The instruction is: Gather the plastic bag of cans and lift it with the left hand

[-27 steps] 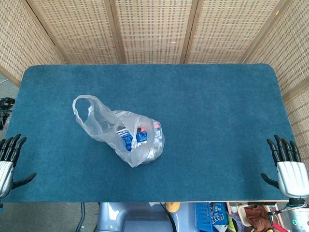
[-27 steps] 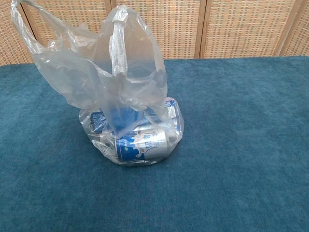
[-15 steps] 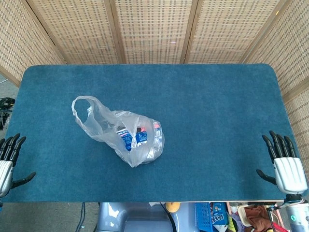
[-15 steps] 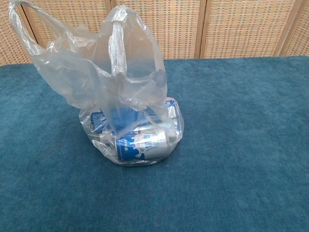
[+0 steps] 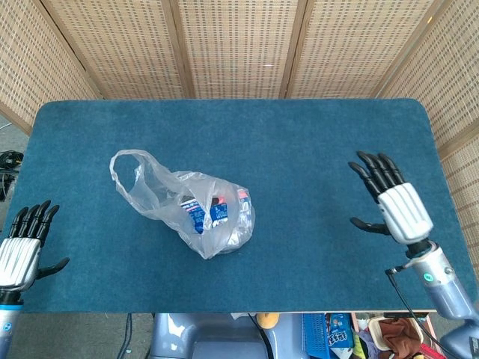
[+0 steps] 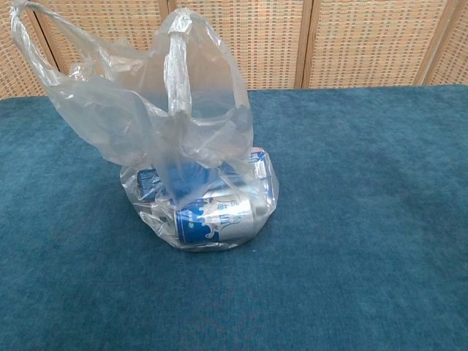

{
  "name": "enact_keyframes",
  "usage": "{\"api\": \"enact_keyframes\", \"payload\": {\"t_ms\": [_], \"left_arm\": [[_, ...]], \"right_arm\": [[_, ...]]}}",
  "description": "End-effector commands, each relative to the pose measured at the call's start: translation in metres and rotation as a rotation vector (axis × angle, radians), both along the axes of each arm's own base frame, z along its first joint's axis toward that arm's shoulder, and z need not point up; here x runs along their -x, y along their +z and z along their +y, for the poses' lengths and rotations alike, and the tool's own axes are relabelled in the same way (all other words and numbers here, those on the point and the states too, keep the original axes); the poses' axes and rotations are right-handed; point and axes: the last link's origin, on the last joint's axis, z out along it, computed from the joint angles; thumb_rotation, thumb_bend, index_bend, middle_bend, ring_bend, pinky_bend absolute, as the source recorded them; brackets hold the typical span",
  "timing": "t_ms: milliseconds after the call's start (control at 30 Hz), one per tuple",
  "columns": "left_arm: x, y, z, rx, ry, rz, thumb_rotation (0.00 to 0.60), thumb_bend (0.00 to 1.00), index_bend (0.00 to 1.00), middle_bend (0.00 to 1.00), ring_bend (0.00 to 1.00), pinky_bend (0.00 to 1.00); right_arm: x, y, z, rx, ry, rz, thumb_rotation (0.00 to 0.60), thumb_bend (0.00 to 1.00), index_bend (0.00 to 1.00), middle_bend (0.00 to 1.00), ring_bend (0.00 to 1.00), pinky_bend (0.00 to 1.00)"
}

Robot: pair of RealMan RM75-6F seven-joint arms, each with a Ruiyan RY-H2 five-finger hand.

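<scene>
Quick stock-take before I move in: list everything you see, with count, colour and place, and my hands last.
plastic bag: one, clear, left of table centre, handles open toward the far left
cans: several, exact count unclear, blue and white, bunched in the bag's bottom
table: one, dark teal cloth top
woven screens: tan panels behind and to both sides of the table
left hand: one, black fingers, silver back, at the near left edge, fingers apart, empty
right hand: one, same colours, over the table's right part, fingers apart, empty
</scene>
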Motion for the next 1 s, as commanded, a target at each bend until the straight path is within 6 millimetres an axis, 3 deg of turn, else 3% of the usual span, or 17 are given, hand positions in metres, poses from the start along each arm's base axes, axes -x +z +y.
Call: {"api": "enact_keyframes", "payload": {"t_ms": [33,500,833,1000], "left_arm": [[0.000,-0.004,0.004,-0.004,-0.017,-0.007,0.600,0.13,0.00,0.00,0.00,0.00],[0.009,-0.007,0.015,-0.022,0.012,0.000,0.600,0.13,0.00,0.00,0.00,0.00],[0.010,-0.005,0.016,-0.029,0.022,-0.004,0.600,0.13,0.00,0.00,0.00,0.00],[0.011,-0.004,0.017,-0.033,0.030,-0.006,0.600,0.13,0.00,0.00,0.00,0.00]], "right_arm": [[-0.022,-0.010,-0.013,-0.052,0.043,-0.023,0.600,0.00,0.00,0.00,0.00,0.00],[-0.112,-0.063,-0.049,-0.237,0.211,-0.183,0.600,0.00,0.00,0.00,0.00,0.00],[-0.160,-0.109,-0.057,-0.342,0.221,-0.252,0.600,0.00,0.00,0.00,0.00,0.00],[-0.177,-0.121,-0.058,-0.334,0.237,-0.269,0.600,0.00,0.00,0.00,0.00,0.00]]}}
